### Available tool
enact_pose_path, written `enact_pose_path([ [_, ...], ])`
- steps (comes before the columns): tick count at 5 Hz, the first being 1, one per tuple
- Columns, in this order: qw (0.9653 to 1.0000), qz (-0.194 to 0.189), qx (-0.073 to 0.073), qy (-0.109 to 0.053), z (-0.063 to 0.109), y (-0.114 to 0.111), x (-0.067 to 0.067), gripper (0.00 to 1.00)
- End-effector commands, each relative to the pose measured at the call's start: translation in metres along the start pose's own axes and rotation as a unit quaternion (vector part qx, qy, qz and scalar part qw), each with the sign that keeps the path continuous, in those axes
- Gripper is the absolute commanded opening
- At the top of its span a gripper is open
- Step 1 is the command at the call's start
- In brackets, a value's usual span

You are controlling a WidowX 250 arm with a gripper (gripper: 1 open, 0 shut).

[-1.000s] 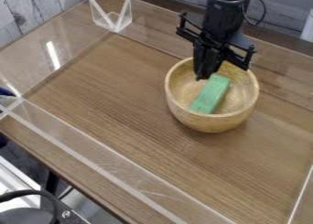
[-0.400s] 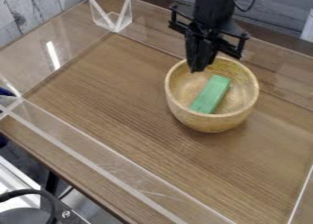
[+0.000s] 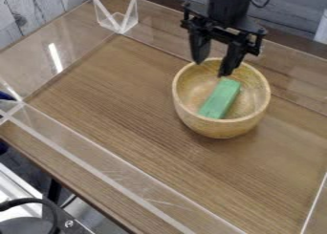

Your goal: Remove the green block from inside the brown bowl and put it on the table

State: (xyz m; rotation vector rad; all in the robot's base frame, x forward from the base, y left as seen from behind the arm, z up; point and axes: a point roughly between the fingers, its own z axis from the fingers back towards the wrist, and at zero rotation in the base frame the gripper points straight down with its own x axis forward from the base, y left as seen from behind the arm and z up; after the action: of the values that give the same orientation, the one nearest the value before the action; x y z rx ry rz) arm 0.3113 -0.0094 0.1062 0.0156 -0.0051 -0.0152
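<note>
- The gripper (image 3: 217, 58) points down above the far rim of the brown bowl (image 3: 192, 118), its two fingers (image 3: 200, 49) spread apart and gripping nothing.
- The green block (image 3: 221, 99) lies slanted inside the bowl, just below and nearer the camera than the fingertips, untouched.
- The table (image 3: 102, 114) carries the bowl; low clear acrylic walls (image 3: 76, 142) border it.
- No writing or labels can be read.

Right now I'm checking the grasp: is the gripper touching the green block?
Apart. The camera view shows the gripper open above the brown bowl's back rim, while the green block lies inside with pale bowl showing between it and the fingertips.
</note>
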Motion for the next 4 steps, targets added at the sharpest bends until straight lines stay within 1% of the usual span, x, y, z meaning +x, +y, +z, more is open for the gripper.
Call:
enact_pose_path([
  [1, 0.9996, -0.011, 0.006, -0.024, 0.01, -0.002, 0.014, 1.0],
  [2, 0.9996, -0.015, 0.012, -0.021, 0.006, -0.002, 0.018, 0.0],
  [3, 0.9995, -0.02, 0.018, -0.015, 0.0, -0.002, 0.021, 1.0],
  [4, 0.9994, -0.019, 0.022, -0.018, 0.002, -0.001, 0.024, 0.0],
])
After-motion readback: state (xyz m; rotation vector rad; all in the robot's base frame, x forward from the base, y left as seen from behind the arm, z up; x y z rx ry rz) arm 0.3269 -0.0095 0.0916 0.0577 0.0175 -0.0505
